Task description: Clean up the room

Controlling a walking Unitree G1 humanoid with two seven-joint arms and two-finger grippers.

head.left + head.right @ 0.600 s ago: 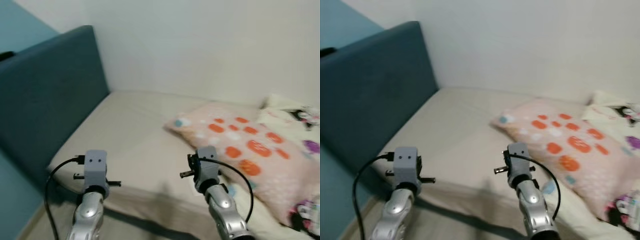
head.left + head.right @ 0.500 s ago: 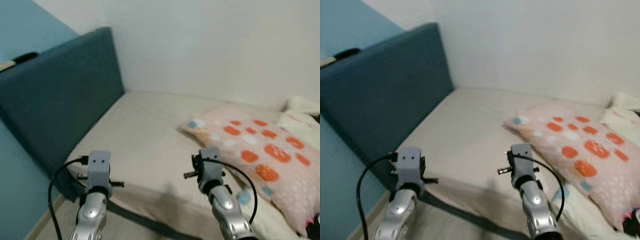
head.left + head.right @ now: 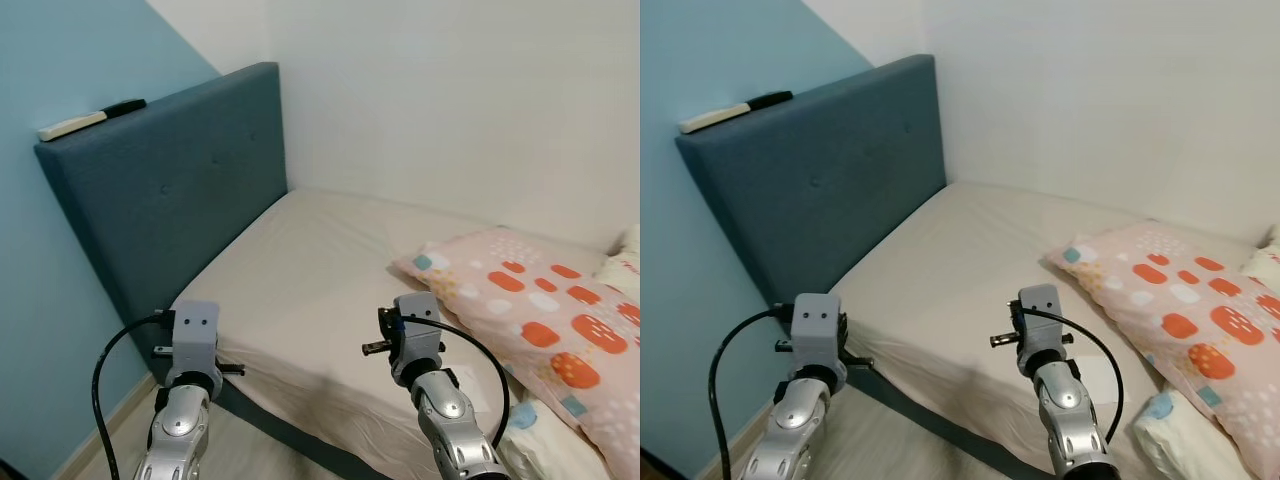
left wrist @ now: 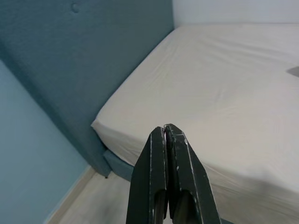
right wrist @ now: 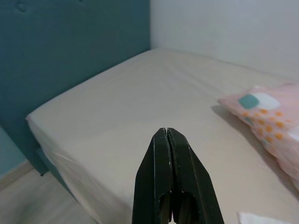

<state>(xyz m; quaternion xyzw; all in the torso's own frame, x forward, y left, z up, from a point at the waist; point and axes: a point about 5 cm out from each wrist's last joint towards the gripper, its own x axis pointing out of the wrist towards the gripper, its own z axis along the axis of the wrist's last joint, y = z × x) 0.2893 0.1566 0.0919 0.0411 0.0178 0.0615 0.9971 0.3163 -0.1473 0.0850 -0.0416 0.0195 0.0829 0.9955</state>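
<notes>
The left gripper [image 4: 165, 133] reaches forward with its two black fingers [image 4: 154, 172] pressed together and nothing between them, its tips over the near corner of a mattress [image 4: 219, 88] covered in a smooth beige sheet. A dark teal upholstered headboard [image 4: 93, 51] with a button tuft stands against the mattress end, next to a lighter blue wall [image 4: 32, 154], and pale flooring [image 4: 84, 205], probably wood, shows below the bed corner. A small grey shape [image 4: 293, 71] sits at the frame edge on the sheet, too cropped to identify.
</notes>
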